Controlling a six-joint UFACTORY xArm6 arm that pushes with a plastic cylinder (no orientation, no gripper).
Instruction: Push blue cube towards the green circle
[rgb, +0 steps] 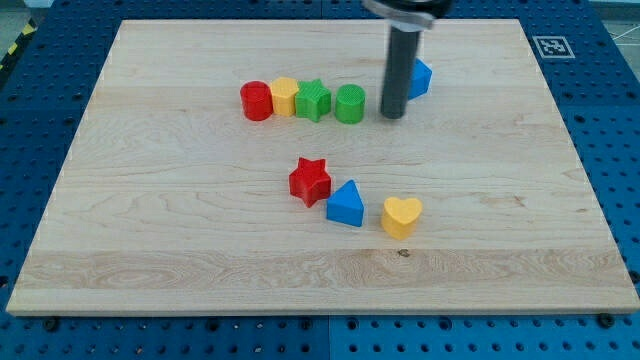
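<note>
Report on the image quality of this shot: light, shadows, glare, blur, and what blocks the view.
Camera view: even, soft light with only faint shadows under the blocks, as at the red star; no strong glare on the wooden board; the top of the rod is blurred at the view's top edge; the rod covers part of the blue cube; my tip sits between it and the green circle.

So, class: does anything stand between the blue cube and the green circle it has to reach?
Only my tip. The rod stands in the gap between the blue cube, partly hidden behind it at the view's right, and the green circle at the view's left. No other block lies between them.
</note>
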